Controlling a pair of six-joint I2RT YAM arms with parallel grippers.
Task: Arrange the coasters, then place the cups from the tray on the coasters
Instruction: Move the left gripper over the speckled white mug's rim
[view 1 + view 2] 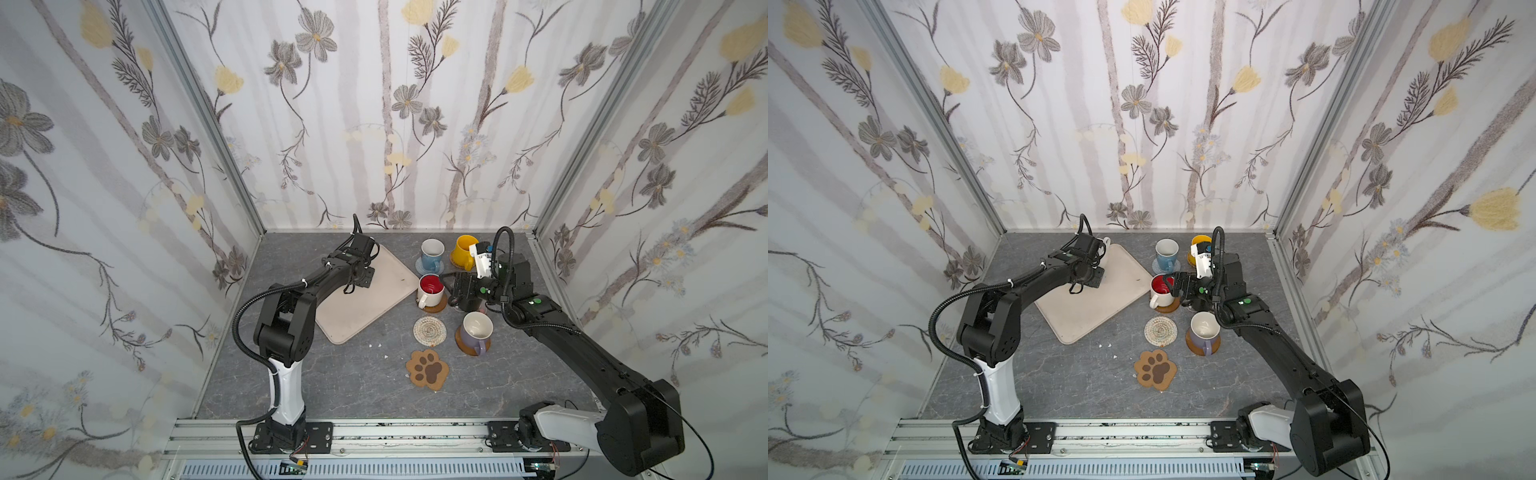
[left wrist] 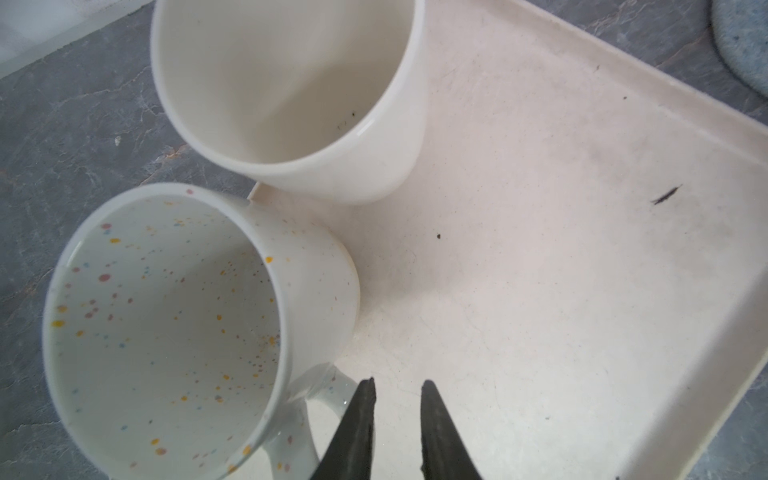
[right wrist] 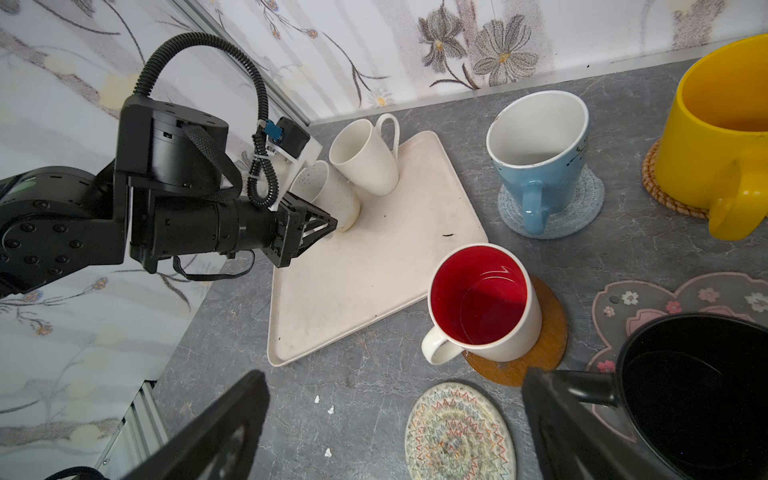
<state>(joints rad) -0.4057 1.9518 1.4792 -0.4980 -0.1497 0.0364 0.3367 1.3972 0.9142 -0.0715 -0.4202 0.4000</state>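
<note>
Cups, two on the tray (image 1: 365,316): a speckled white mug (image 2: 166,324) and a plain cream mug (image 2: 291,83), both upright in the tray's far corner.
- The speckled white mug is found just beside the left pincer (image 2: 397,384), with its handle against the outer side of one finger (image 2: 357,428). The jaws are held a narrow gap apart. Only bare tray is seen between the tips, and nothing is clamped.
- The plain cream mug is set just past the speckled one, farther from the tips and crowded close against it.

Cups already on coasters are grouped around the right pincer (image 3: 392,378), whose jaws are spread wide with nothing held.
- The black mug (image 3: 698,395) is set on the clear pink-flower coaster (image 3: 648,299), with its handle at one finger (image 3: 552,415). Contact cannot be told.
- The white mug with red interior (image 3: 478,299) is set on an amber disc (image 3: 548,332), just ahead of the tips, between the right pincer and the tray.
- The light blue mug (image 3: 536,166) on the pale blue crochet coaster (image 3: 582,203) and the yellow mug (image 3: 727,145) on the rattan coaster (image 3: 652,183) are placed farther ahead.
- The lavender mug (image 1: 477,332) is set on a second amber disc (image 1: 459,338), behind the tips and beside the right arm (image 1: 582,357).

Coasters unoccupied:
- The whitish spiral coaster (image 3: 457,436) is seen below the right pincer's gap.
- The paw-print coaster (image 1: 428,369) lies farther back on the grey surface (image 1: 332,374), near neither pincer.
</note>
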